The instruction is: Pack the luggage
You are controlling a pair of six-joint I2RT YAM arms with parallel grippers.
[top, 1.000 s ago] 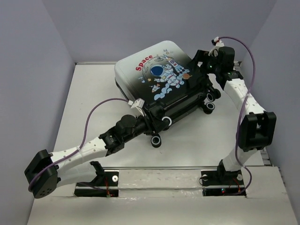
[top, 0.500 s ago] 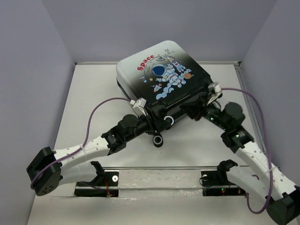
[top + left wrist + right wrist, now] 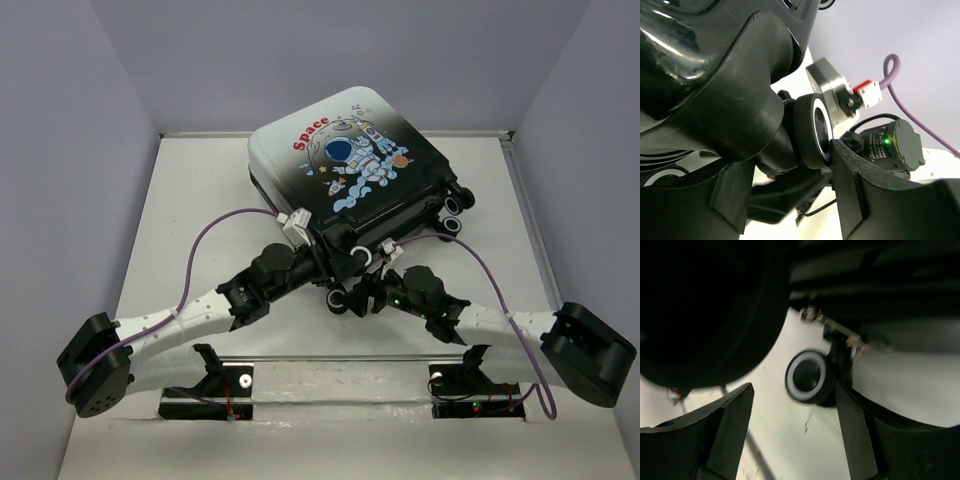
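Top external view: left gripper [image 3: 324, 262] clamps the luggage [image 3: 350, 165] at one wheel [image 3: 815, 131] (steadying it, likely), while the empty, parted right gripper [image 3: 360, 298] hovers by another wheel [image 3: 807, 376].

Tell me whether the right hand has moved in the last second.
Yes. The right hand swung from the far right corner of the luggage, by the back wall, down to its near wheel, close to the base rail.
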